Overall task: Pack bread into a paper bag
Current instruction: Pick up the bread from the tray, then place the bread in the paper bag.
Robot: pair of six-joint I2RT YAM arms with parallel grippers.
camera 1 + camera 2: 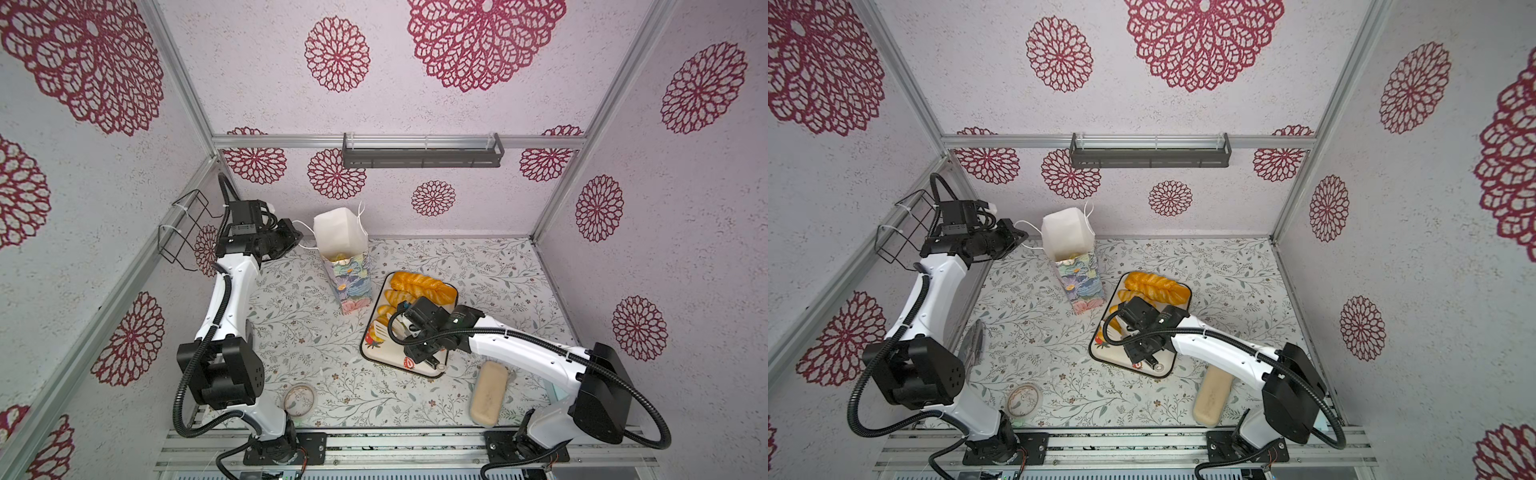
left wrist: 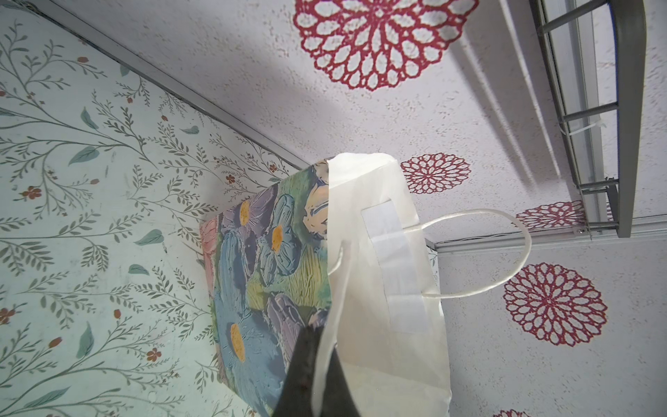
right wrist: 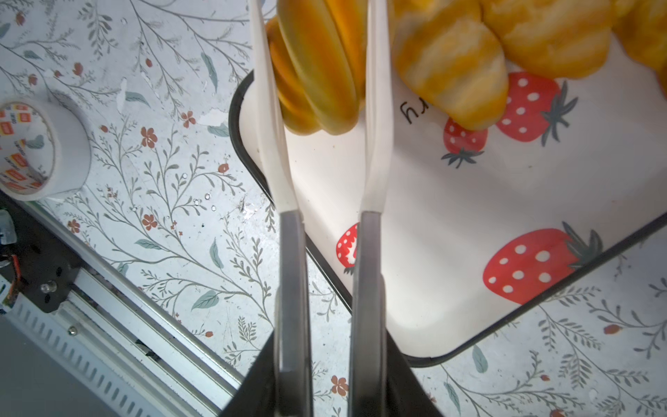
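The paper bag (image 1: pixel 348 274) (image 1: pixel 1077 276) stands upright at the back of the table, with a piece of bread (image 1: pixel 340 256) showing at its bottom. My left gripper (image 1: pixel 297 238) (image 2: pixel 317 379) is shut on the bag's white cord handle (image 2: pixel 334 281) and stands to the bag's left. On the strawberry tray (image 1: pixel 388 359) (image 3: pixel 469 216) lie several golden pastries, among them a long twisted loaf (image 1: pixel 419 286) (image 1: pixel 1154 286). My right gripper (image 1: pixel 384 328) (image 3: pixel 317 21) hangs over the tray. The long white tongs it holds press both sides of a striped roll (image 3: pixel 317 72).
A tape roll (image 1: pixel 300 400) (image 3: pixel 39 151) sits near the front edge. To the right of the tray lies a pale beige block (image 1: pixel 489 392). A wire basket (image 1: pixel 183 226) hangs on the left wall and a dark shelf (image 1: pixel 422 156) on the back wall.
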